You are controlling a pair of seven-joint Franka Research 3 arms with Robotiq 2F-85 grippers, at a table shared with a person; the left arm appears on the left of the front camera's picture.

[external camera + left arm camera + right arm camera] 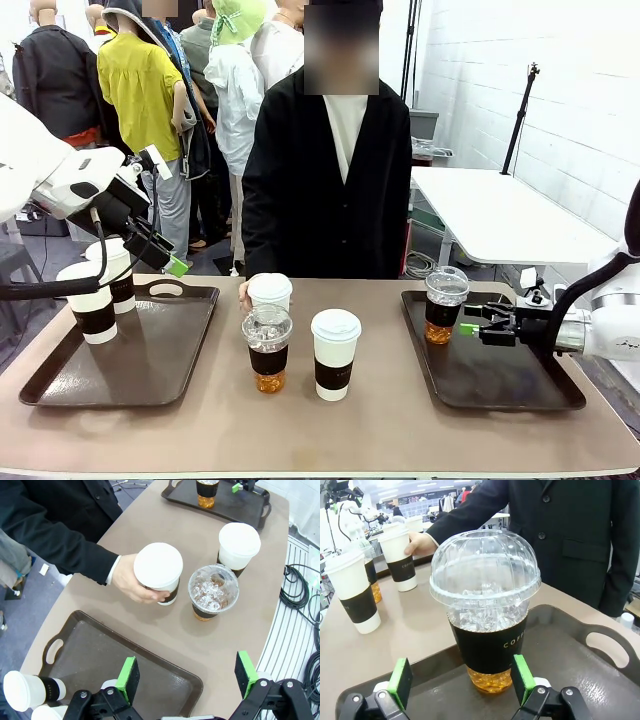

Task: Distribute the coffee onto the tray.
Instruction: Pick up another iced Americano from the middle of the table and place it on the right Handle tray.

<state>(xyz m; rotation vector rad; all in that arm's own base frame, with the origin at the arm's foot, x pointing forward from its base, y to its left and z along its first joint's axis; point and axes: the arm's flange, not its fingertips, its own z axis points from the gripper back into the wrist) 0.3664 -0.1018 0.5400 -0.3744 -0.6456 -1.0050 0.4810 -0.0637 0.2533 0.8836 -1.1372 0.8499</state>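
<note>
Two cups (pixel 95 305) are set on the left tray (pixel 150 380), left jaws open above. Three cups (pixel 334 352) are left on the table (pixel 380 430), one in a hand (pixel 132 582). Right jaws are spread by the right tray's (pixel 500 385) iced cup (pixel 445 305); a table cup is due next.

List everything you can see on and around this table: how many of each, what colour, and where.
Table: one, tan, between robot and person.
Trays: two, dark brown; left tray and right tray at the table's ends.
Paper cups: four, white with dark bands; two on the left tray, two mid-table, far one and near one.
Clear dome-lidded cups: two, amber drink with ice; one mid-table, one on the right tray.
Person: one, black jacket, far side; hand around the far mid-table paper cup.
Left gripper: black, green pads, open, over the left tray.
Right gripper: same colours, open, at the right tray's clear cup.
</note>
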